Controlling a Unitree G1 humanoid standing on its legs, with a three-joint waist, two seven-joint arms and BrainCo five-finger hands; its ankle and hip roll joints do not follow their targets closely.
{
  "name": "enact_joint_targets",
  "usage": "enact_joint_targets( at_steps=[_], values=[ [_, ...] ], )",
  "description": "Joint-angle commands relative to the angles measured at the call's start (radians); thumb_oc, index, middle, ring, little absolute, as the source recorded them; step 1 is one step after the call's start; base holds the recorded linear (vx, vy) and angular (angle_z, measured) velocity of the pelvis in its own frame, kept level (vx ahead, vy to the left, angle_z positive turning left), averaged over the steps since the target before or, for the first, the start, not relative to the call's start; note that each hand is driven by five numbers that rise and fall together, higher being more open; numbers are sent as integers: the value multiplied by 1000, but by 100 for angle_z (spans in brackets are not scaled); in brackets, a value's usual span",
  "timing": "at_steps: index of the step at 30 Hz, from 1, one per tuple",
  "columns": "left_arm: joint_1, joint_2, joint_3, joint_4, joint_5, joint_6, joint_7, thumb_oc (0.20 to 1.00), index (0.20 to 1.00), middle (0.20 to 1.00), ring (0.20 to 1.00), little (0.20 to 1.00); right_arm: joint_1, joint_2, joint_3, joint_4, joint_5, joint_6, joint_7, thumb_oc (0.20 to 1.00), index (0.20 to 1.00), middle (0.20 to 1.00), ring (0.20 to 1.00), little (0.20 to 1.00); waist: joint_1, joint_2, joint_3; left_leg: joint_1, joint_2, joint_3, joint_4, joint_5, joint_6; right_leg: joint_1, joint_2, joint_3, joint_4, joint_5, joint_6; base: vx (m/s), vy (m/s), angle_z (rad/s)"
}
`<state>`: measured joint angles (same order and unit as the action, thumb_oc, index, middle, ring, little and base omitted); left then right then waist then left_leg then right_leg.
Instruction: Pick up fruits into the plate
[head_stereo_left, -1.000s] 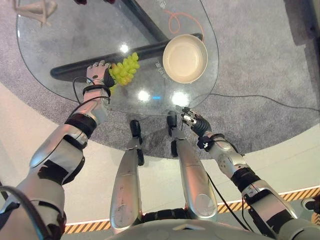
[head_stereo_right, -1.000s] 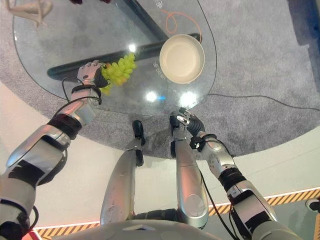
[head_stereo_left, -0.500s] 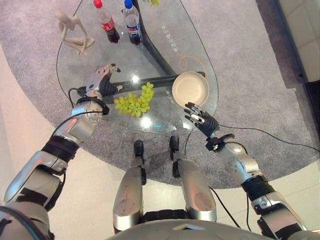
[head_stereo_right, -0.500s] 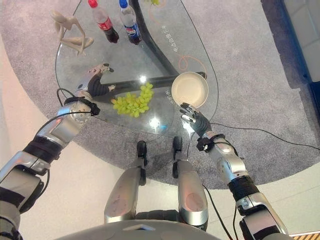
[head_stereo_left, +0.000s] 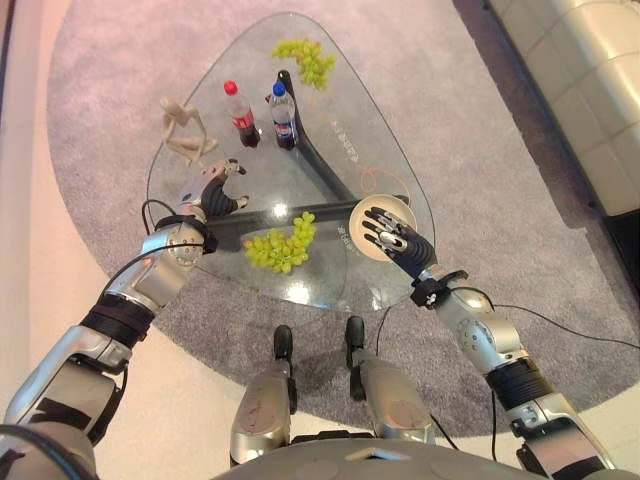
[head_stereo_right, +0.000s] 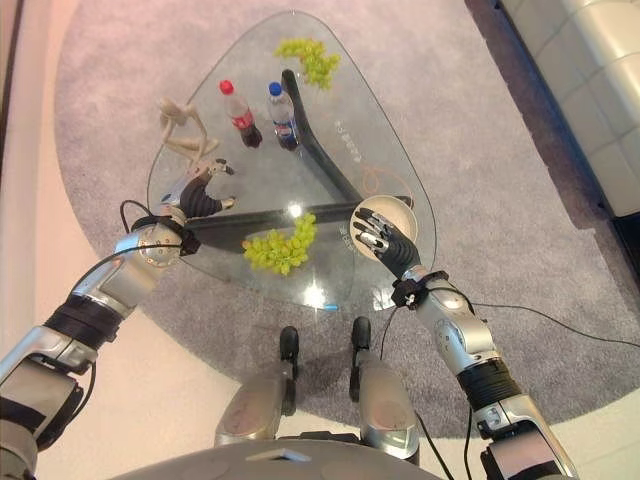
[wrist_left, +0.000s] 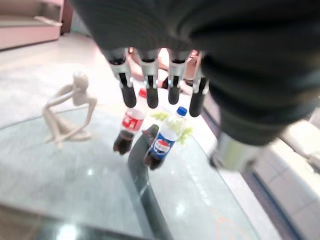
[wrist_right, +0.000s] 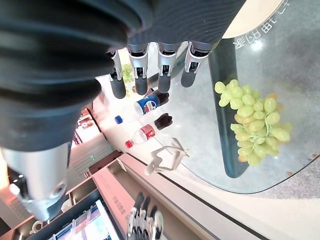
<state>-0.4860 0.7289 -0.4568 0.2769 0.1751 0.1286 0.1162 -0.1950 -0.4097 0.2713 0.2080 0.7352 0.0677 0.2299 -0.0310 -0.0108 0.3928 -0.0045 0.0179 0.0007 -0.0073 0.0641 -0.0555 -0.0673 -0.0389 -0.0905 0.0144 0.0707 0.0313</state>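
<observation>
Grapes (head_stereo_left: 283, 246), the near bunch, lie loose on the glass table (head_stereo_left: 330, 110) around 6 o'clock of its top, not yet in the plate (head_stereo_left: 358, 228), which sits just beside them at 3 o'clock, near the table's edge.

Going L to R: left hand (head_stereo_left: 218, 190) hangs over the table at approx 10 o'clock from the near grapes, clear of them. Fingers straight-ish and relaxed in its wrist view, holding nothing. Behind it at 11 o'clock stands a pale figurine (head_stereo_left: 185, 128). Further in, two bottles side by side, red-cap bottle (head_stereo_left: 240, 114) and blue-cap bottle (head_stereo_left: 283, 115). A second bunch (head_stereo_left: 306, 58) lies at 12 o'clock, at the far end. Right hand (head_stereo_left: 393, 236) hovers over the plate w/ fingers spread wide, empty, covering part of the rim.

Judgement on risks: neither hand has fruit, so the pick isn't begun.
- Glass is slick, so a sideways nudge from straight fingers would prob. slide the bunch instead of lifting it, maybe toward the near edge.
- Grapes hang loose on stems. A grip on the outer berries only could tear some off or let the bunch droop and drop mid-carry.
- Right hand over the plate blocks the drop spot and could knock the plate off the edge if it dips.
- Reaching for the far bunch means passing the bottles. An arm swing could tip them.
</observation>
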Motion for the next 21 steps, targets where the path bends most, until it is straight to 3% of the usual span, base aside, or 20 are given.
enact_joint_targets(
  at_steps=[1, 5, 7, 9, 11, 13, 17, 21],
  values=[
    [35, -42, 61, -17, -95, -32, -22, 1000, 1000, 1000, 1000, 1000, 35, -2, -18, -26, 31, -47, 27, 1000, 1000, 1000, 1000, 1000, 6, -6, -63, -25, -47, 11, 71, -98, 32, 12, -26, -12, 61, -69, 51, 38, 38, -2],
    [71, -66, 79, -2, -205, -48, -66, 1000, 1000, 1000, 1000, 1000, 56, 3, -25, -3, 37, -50, 24, 1000, 1000, 1000, 1000, 1000, 8, 1, -85, -6, -47, 14, 70, -101, 30, 37, -31, -20, 52, -71, 53, 63, 45, 0],
    [99, -102, 92, 19, -340, -57, -101, 1000, 1000, 1000, 1000, 1000, 73, 16, -30, 27, 16, -57, 28, 1000, 1000, 1000, 1000, 1000, 9, 5, -100, 7, -46, 16, 66, -103, 30, 50, -35, -27, 45, -71, 54, 37, 24, -2],
    [106, -110, 95, 24, -352, -61, -103, 1000, 1000, 1000, 1000, 1000, 77, 19, -30, 33, 9, -60, 29, 1000, 1000, 1000, 1000, 1000, 9, 5, -103, 9, -46, 15, 64, -104, 30, 53, -35, -28, 44, -71, 55, 0, 0, 0],
    [193, -195, 124, 73, -469, -112, -140, 1000, 1000, 1000, 1000, 1000, 109, 51, -36, 111, -65, -91, 13, 1000, 1000, 1000, 1000, 1000, 15, 11, -133, 30, -43, 14, 52, -105, 27, 75, -43, -44, 28, -69, 57, 30, 26, 5],
    [233, -226, 137, 98, -490, -107, -139, 1000, 1000, 1000, 1000, 1000, 124, 59, -39, 143, -79, -98, 3, 1000, 1000, 1000, 1000, 1000, 18, 13, -145, 38, -41, 13, 50, -107, 27, 85, -46, -49, 24, -69, 57, 36, 16, 6],
    [366, -308, 194, 233, -526, -159, -180, 1000, 1000, 1000, 1000, 1000, 179, 92, -60, 266, -109, -107, 5, 1000, 1000, 1000, 1000, 1000, 27, 15, -179, 66, -39, 15, 38, -110, 25, 116, -49, -56, 11, -71, 53, 46, -2, 10],
    [437, -390, 224, 484, -518, -176, -237, 1000, 1000, 1000, 1000, 1000, 186, 123, -90, 523, -115, -149, 66, 1000, 1000, 1000, 1000, 1000, 42, 16, -210, 103, -38, 15, 13, -114, 27, 156, -48, -61, -12, -72, 51, 67, -6, 7]
  ],
)
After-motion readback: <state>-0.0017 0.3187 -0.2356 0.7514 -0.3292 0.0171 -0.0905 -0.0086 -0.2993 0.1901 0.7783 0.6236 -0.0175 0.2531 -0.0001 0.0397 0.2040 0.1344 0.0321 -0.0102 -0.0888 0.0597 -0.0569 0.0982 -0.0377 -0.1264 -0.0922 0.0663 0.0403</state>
